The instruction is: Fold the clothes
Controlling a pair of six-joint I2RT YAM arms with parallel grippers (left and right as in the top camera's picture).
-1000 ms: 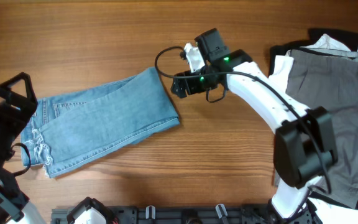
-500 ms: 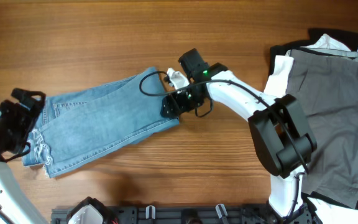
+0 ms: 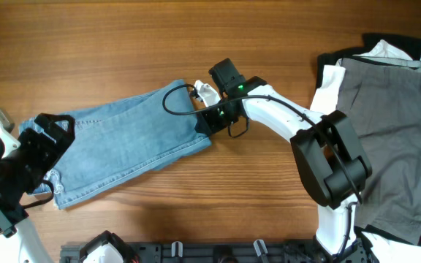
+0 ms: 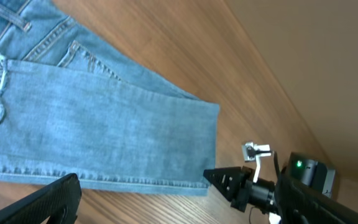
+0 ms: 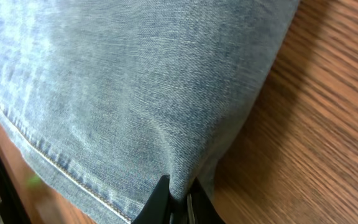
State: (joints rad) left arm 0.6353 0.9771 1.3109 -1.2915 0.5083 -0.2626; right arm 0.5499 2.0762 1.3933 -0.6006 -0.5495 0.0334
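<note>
Find jeans (image 3: pixel 123 142) lying slantwise on left half of table (image 3: pixel 123 44), doubled lengthwise, frayed end toward left edge, folded end near centre. Note right gripper (image 3: pixel 205 123) down at that folded end. Compare 1 second back: same gripper hanging just off the cloth, jaws apart. See it now pinched tight on the denim edge, with a ridge of fabric nipped between the 2 fingertips in wrist view. Note left gripper (image 3: pixel 53 135) newly arrived over frayed end, jaws spread full, holding nothing. Read this as grasp made on 1 end, other end not yet taken. Expect next fold to carry centre end toward left edge. Watch for so thin a pinch slipping on lift. Log grey trousers (image 3: pixel 393 131) heaped at right edge.
</note>
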